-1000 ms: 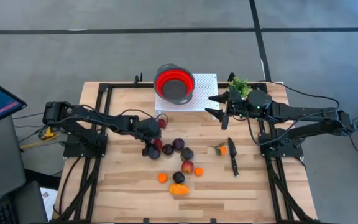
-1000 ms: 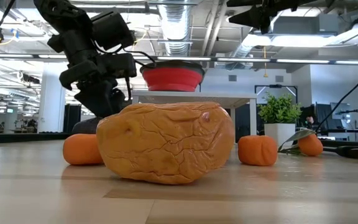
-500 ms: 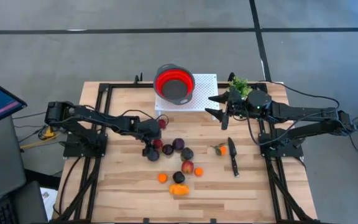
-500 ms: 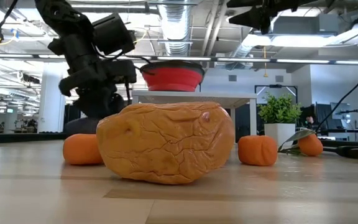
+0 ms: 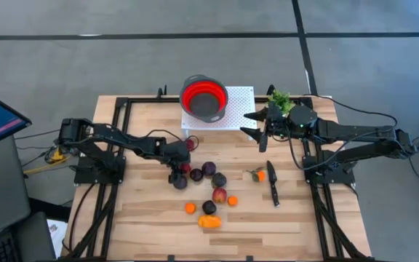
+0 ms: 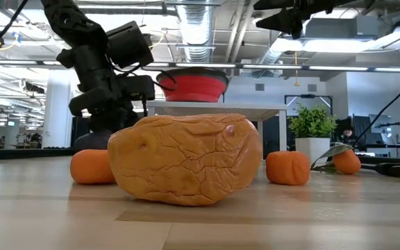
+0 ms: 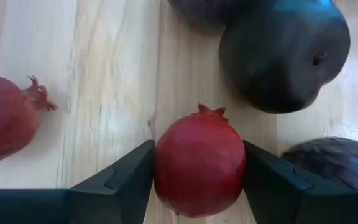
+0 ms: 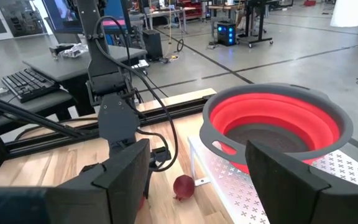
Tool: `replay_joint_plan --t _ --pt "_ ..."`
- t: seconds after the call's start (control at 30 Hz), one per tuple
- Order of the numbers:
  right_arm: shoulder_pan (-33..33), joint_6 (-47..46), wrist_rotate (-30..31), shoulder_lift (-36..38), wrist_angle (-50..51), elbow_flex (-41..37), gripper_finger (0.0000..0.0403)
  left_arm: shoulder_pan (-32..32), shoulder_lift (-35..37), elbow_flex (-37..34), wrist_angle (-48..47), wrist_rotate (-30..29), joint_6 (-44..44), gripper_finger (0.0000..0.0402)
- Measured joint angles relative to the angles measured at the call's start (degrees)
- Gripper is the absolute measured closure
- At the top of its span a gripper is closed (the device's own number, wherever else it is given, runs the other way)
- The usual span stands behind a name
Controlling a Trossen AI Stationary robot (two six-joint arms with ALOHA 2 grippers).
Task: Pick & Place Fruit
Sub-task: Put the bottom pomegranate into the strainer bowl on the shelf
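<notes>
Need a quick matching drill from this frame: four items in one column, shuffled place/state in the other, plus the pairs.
Items
1. small red pomegranate-shaped toy fruit
2. red collapsible bowl with grey rim
3. black-handled knife
4. large wrinkled orange toy fruit

Places/states
A. on the white perforated stand at the table's far edge
B. nearest the low camera, at the table's front
C. between the left gripper's fingers
D. flat on the wood beside a small orange piece, below the right gripper

Pairs: 1-C, 2-A, 3-D, 4-B

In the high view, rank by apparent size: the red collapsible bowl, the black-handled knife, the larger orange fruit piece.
1. Red collapsible bowl with grey rim, clearly largest.
2. Black-handled knife, longer but thin.
3. Larger orange fruit piece, shorter but wider; the order of these two is unsure.
</notes>
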State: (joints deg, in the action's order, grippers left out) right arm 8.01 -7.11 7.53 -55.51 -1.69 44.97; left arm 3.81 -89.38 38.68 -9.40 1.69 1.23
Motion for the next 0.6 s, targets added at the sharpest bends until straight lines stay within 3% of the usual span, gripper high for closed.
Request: replay_joint_plan --t 0.23,0.6 --pt "0.0 0.0 0.0 0.0 0.0 0.0 0.0143 0.0 0.0 0.0 0.4 -0.2 -0.1 0.0226" --pt "0.0 0.0 0.0 0.0 0.0 0.0 0.0143 0.0 5.8 0.1 0.5 1.3 -0.2 0.0223"
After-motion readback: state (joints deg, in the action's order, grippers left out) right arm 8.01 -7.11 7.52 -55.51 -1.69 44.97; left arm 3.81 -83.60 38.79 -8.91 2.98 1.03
